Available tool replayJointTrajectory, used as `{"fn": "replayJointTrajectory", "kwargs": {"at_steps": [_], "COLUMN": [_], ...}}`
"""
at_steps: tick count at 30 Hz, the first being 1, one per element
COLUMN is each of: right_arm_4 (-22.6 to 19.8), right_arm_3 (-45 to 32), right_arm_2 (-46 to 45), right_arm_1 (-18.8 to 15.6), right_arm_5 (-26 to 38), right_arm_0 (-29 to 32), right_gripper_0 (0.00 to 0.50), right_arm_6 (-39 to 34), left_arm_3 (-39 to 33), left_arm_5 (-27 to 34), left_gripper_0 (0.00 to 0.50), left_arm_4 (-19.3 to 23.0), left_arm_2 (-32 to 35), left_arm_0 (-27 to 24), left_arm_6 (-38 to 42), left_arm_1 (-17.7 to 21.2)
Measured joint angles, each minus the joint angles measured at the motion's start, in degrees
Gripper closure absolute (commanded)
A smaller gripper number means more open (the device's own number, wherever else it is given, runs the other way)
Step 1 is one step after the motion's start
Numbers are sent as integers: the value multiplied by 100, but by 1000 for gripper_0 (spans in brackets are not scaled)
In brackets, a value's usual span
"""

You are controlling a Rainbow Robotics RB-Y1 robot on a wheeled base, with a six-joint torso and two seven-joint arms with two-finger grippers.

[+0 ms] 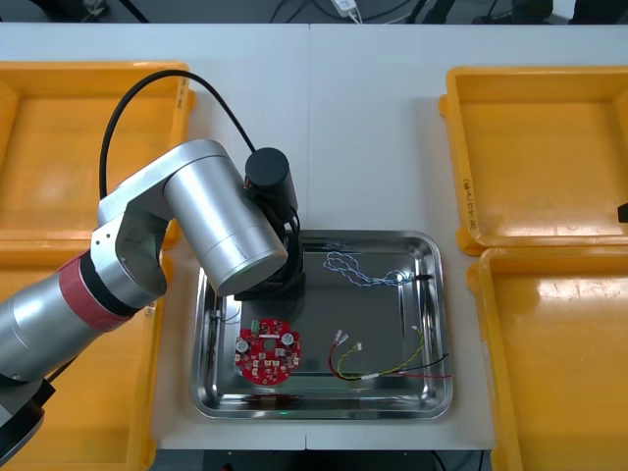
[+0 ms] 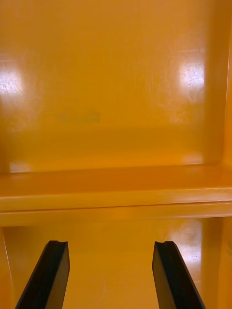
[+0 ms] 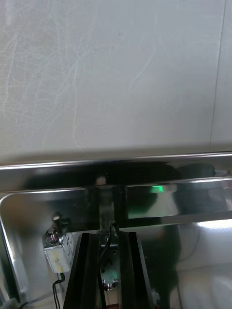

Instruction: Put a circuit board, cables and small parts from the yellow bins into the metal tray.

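Metal tray: sits on the light table between the yellow bins, and it holds most of the set.
Circuit board: red and round, lying flat in the tray's near-left part, so this step looks done.
Blue and white cable: loosely coiled along the tray's far side, in place.
Red and yellow cable: on the tray floor to the right of the board, in place.
Black cable: a dark strand runs by the tray's right wall (probably this cable, though it is too thin to be sure).
Left gripper: low inside the tray near its far-left corner, its arm reaching in from the left. The fingers stand close together and look clamped on a small metal part that trails a thin black lead.
Second small metal part: resting on the tray floor just beside the left fingers, not touching them.
Right gripper: waiting over a right-hand bin, fingers wide apart with nothing between them.
Bins: no loose item shows in the parts I can see (the left arm hides some of the left pair).
Progress: late in the task, by my reading.
Left to do: let go of the held part onto the tray floor and lift the left arm out. I cannot tell whether more parts are wanted.
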Motion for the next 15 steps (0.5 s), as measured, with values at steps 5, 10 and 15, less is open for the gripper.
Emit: {"fn": "replayJointTrajectory", "kwargs": {"at_steps": [5,10,15], "right_arm_4": [0,0,0], "right_arm_3": [0,0,0], "right_arm_2": [0,0,0], "right_arm_1": [0,0,0], "right_arm_5": [0,0,0], "right_arm_0": [0,0,0], "right_gripper_0": [0,0,0], "right_arm_6": [0,0,0], "left_arm_3": [53,64,65], "left_arm_5": [-63,-84,-143], "left_gripper_0": [500,54,0], "left_arm_4": [-8,-8,-9], "left_arm_2": [-34,-34,-34], "left_arm_0": [19,20,21], "left_arm_6": [1,2,5], "left_arm_1": [0,0,0]}}
